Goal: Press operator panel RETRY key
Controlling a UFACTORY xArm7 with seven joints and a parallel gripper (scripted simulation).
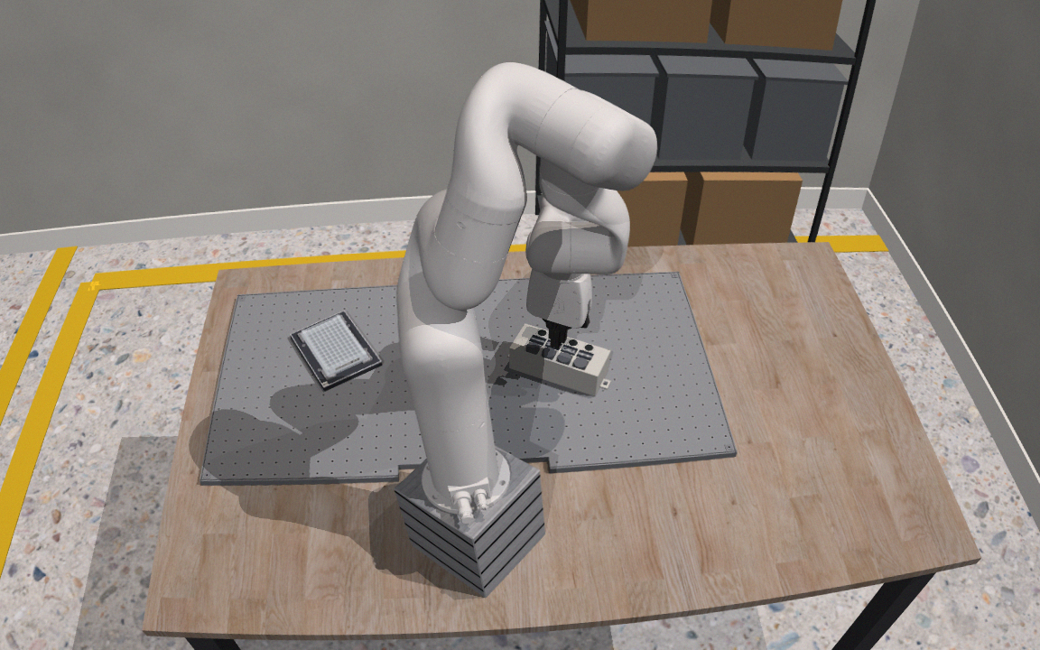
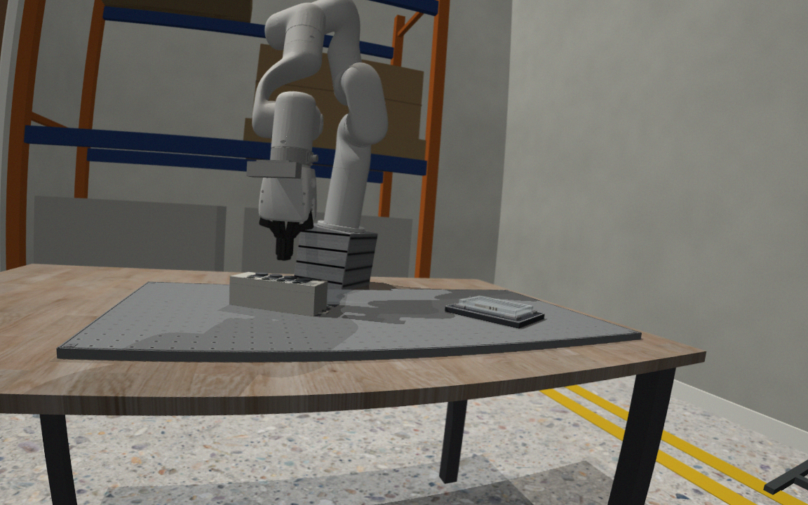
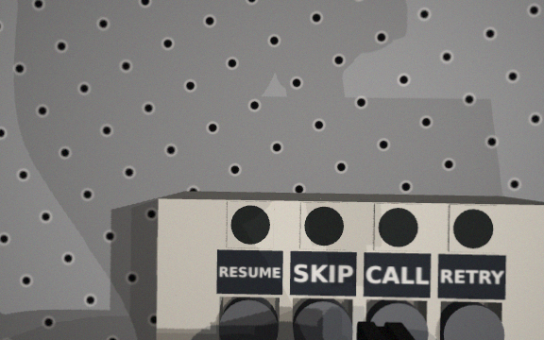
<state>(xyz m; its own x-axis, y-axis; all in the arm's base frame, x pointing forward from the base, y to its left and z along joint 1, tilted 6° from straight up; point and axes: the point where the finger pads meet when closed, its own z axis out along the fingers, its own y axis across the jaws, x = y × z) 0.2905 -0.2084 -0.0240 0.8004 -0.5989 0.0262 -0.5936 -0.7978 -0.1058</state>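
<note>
The operator panel (image 1: pixel 556 357) is a cream box on the grey perforated plate; it also shows in the exterior view (image 2: pixel 278 292). In the wrist view its labels read RESUME (image 3: pixel 249 272), SKIP (image 3: pixel 323 274), CALL (image 3: pixel 397 275) and RETRY (image 3: pixel 471 277). All four round lamps above the labels are dark, among them RETRY's lamp (image 3: pixel 473 229). The grey keys sit below the labels; the RETRY key (image 3: pixel 471 322) is at the right. My gripper (image 1: pixel 557 331) (image 2: pixel 284 253) is shut and empty. It hangs a little above the panel. Its dark tip (image 3: pixel 385 331) shows over the CALL key, left of the RETRY key.
A flat black tray with a white well plate (image 1: pixel 335 348) lies on the plate's left part. My arm's base block (image 1: pixel 471 517) stands at the table's near edge. Shelves with boxes (image 1: pixel 701 113) stand behind the table.
</note>
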